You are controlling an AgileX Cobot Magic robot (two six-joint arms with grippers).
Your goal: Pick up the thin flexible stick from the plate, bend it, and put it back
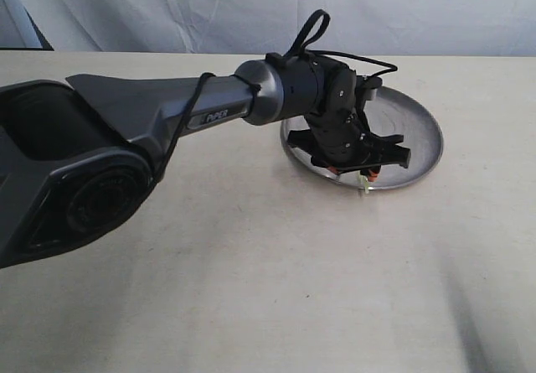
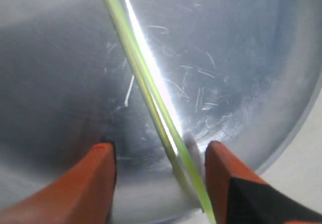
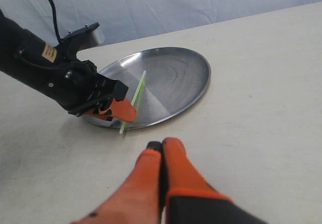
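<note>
The silver plate [image 1: 414, 126] sits right of the table's middle. The thin yellow-green stick [image 2: 142, 83] lies across its shiny floor, beside a white light glint. One pale tip [image 3: 122, 132] pokes past the rim nearest the right arm. My left gripper [image 2: 158, 151] is open and low over the plate. Its orange fingers [image 2: 95, 178] straddle the stick near that end, which runs close to one finger without being pinched. In the exterior view this gripper [image 1: 355, 172] hangs over the plate's front edge. My right gripper [image 3: 161, 151] is shut on nothing, above bare table short of the plate [image 3: 176, 75].
The left arm's dark body [image 1: 126, 130] stretches from the left across the tabletop to the plate. A pale cloth backdrop [image 1: 251, 4] closes off the far side. The beige tabletop [image 1: 276, 289] spreads in front of the plate.
</note>
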